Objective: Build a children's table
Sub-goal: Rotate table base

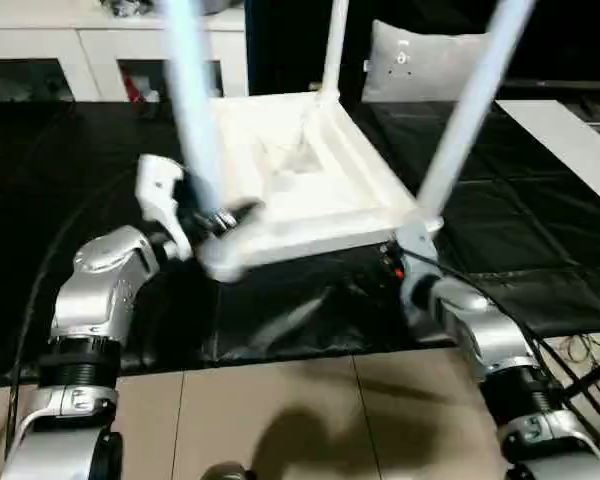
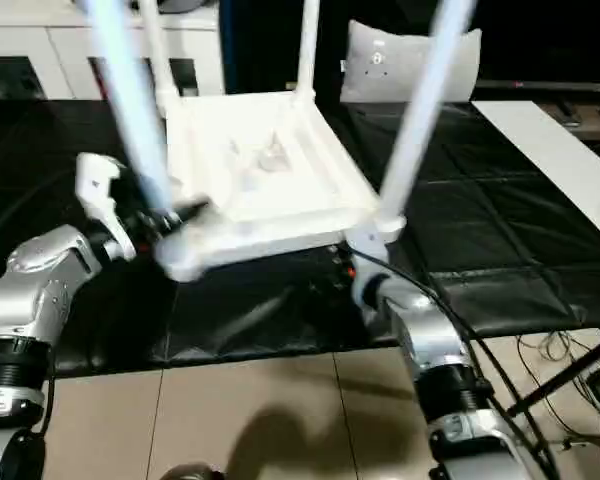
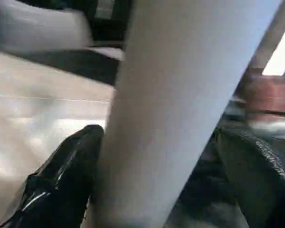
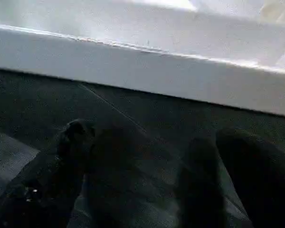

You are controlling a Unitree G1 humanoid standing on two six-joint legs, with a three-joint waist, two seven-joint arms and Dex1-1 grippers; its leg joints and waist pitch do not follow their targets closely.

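The white children's table (image 1: 310, 180) lies upside down on a black mat (image 1: 520, 220), ribbed underside up. Its near edge is raised a little off the mat. Four legs stand up from its corners: near left (image 1: 195, 100), near right (image 1: 470, 110), far left and far right. My left gripper (image 1: 215, 220) is at the base of the near-left leg. In the left wrist view its black fingers (image 3: 61, 180) press on either side of the thick leg (image 3: 180, 95). My right gripper (image 4: 154, 137) is open and empty, low beside the near-right corner, facing the table's white rim (image 4: 142, 66).
A white cabinet with glass doors (image 1: 80, 45) stands at the back left, and a white cushion (image 1: 420, 60) at the back. A flat white board (image 1: 570, 140) lies on the mat at the right. Tiled floor (image 1: 280, 410) runs along the front, with cables (image 1: 580, 350) at the right.
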